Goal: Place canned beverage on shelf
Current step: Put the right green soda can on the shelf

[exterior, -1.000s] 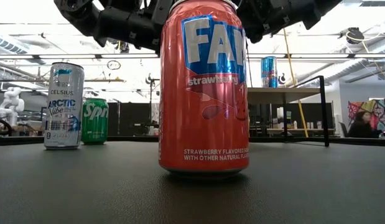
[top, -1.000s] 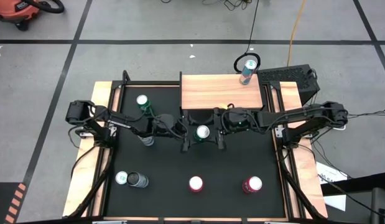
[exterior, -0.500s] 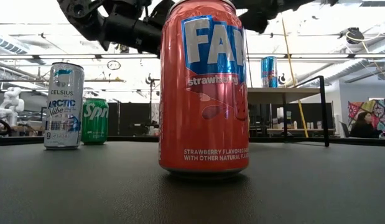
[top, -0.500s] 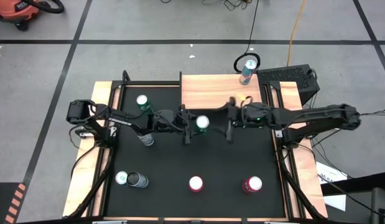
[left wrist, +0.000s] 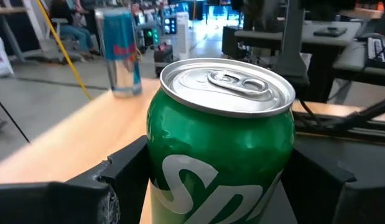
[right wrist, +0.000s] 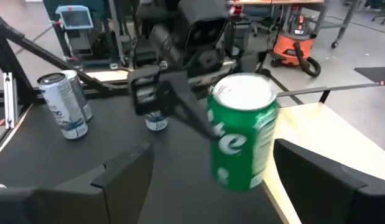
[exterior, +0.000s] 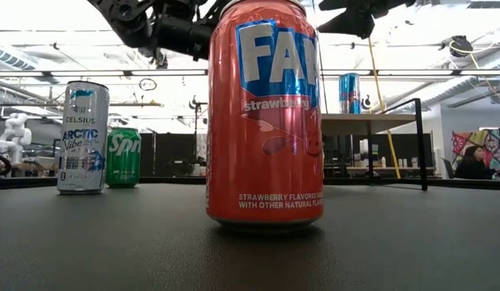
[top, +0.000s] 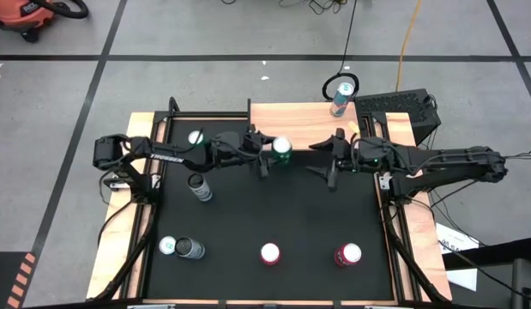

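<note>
One green can (top: 281,148) clamped mid-body in left gripper (top: 267,155), up over shelf (top: 334,133) edge, right gripper (top: 333,160) open alongside; probably full-heavy, slick thin metal, so best squeezed low on sides.

Bright even overhead light, soft shadows, right wrist view blurred
</note>
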Robot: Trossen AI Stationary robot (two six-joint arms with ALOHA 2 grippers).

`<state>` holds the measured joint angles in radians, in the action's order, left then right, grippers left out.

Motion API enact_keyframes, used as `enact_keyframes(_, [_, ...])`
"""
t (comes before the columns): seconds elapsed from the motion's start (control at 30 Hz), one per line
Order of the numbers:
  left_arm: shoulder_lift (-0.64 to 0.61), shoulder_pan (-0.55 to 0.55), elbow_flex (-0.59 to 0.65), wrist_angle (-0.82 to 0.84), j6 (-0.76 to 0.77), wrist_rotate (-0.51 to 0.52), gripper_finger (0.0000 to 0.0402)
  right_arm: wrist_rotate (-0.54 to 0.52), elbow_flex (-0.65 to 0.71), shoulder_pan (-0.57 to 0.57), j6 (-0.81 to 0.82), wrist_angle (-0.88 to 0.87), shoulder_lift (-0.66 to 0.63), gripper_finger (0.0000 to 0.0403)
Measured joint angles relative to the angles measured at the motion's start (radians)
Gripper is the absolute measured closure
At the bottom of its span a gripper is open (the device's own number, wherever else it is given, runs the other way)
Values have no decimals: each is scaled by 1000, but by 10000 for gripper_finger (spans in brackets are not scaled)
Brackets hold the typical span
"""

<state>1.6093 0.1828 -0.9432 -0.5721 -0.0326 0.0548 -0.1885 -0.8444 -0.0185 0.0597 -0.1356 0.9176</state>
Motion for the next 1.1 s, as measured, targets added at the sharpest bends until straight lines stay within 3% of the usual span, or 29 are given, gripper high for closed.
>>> enact_keyframes(0.3, [0, 126, -137, 57, -28, -77, 112, -50, 0, 10, 6, -32, -32, 90])
enact_keyframes(0.4, [14, 163, -142, -11, -28, -85, 112, -51, 0, 19, 5, -35, -50, 90])
enact_keyframes(0.6, [162, 218, -176, -208, 23, -132, 112, -82, 0, 33, 4, -69, -77, 90])
enact_keyframes(0.87, [328, 284, -411, -67, 18, -196, 112, -126, 1, 63, 7, -128, -111, 90])
enact_keyframes(1.1, [415, 300, -540, -12, 21, -242, 112, -204, 1, 80, 7, -156, -150, 90])
